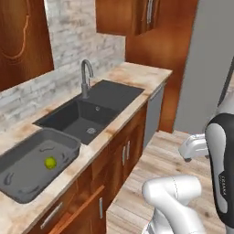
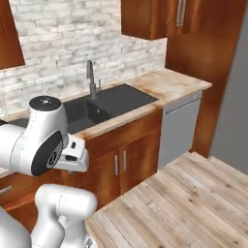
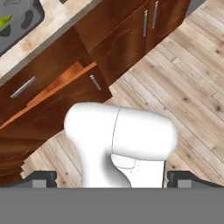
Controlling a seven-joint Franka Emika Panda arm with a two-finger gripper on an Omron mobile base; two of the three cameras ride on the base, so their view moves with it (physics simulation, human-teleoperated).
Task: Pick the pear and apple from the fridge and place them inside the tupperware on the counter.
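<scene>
One pear (image 1: 50, 162) lies inside the single tupperware (image 1: 18, 187) on the counter (image 1: 137, 75), beside the sink (image 1: 105, 98), so half the job looks done. No apple sits in the container; it is left to fetch. The gripper (image 3: 112, 179) has its tips spread wide, holding nothing.

walls: whitish brick backsplash (image 2: 72, 43) | floor: light wood planks (image 2: 193, 203) | furniture: brown wooden lower cabinets (image 2: 131, 155) with silver bar handles, upper cabinets (image 2: 155, 17), grey dishwasher panel (image 2: 180, 127) | fixtures: black sink (image 1: 89, 112), grey faucet (image 1: 85, 77)
</scene>
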